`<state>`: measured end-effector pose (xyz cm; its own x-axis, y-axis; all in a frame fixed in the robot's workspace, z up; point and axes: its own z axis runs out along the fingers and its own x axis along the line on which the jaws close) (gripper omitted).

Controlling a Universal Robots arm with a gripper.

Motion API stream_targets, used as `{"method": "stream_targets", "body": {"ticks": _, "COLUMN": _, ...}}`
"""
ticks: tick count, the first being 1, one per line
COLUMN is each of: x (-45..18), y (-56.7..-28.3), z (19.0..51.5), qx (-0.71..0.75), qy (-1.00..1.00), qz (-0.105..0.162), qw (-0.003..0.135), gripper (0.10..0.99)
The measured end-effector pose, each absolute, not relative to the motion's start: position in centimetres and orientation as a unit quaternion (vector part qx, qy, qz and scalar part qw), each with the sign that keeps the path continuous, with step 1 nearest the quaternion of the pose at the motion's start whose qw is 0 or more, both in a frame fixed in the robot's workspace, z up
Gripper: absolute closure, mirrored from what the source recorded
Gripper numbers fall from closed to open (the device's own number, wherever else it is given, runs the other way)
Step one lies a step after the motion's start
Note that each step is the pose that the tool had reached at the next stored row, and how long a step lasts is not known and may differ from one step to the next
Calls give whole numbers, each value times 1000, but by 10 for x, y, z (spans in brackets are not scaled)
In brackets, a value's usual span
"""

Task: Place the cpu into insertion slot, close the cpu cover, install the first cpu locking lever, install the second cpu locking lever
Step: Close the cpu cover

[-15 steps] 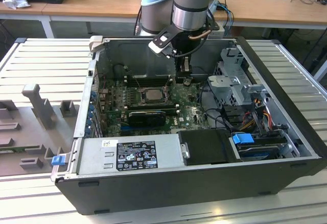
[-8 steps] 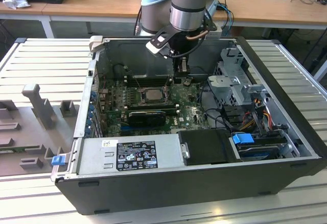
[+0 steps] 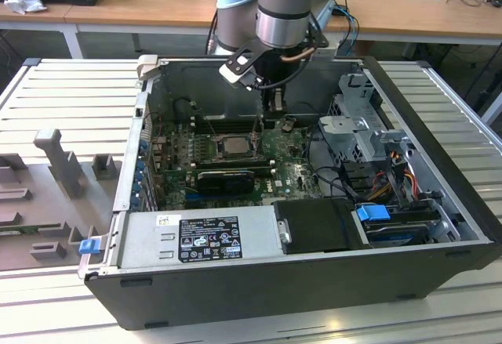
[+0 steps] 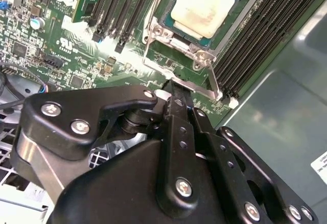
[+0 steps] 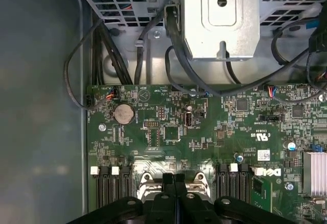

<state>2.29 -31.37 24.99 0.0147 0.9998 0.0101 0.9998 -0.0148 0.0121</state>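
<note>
The cpu [image 4: 204, 7] is sitting in the insertion slot [image 4: 153, 35] with the cpu cover [image 4: 244, 2] still open, while the gripper [image 4: 175, 94], fingers pressed together with nothing visibly held, is resting its tip at the edge of the raised cover.

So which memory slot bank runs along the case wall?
The bank beside the grey case wall in the second wrist view; the other bank lies across the cpu, bordered by green board.

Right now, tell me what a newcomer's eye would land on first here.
The black gripper, jaws together, has its tip at the silver edge of the raised cpu cover in the second wrist view. Just beyond, the cpu sits in the insertion slot, pale face up. In the exterior view the arm reaches down into an open computer case.
</note>
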Motion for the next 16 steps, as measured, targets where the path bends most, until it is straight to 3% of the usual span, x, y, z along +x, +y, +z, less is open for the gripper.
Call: {"method": "stream_targets", "body": {"ticks": 16, "x": 2, "y": -314, "z": 248, "qx": 712, "qy": 702, "qz": 8, "qw": 1, "gripper": 980}}
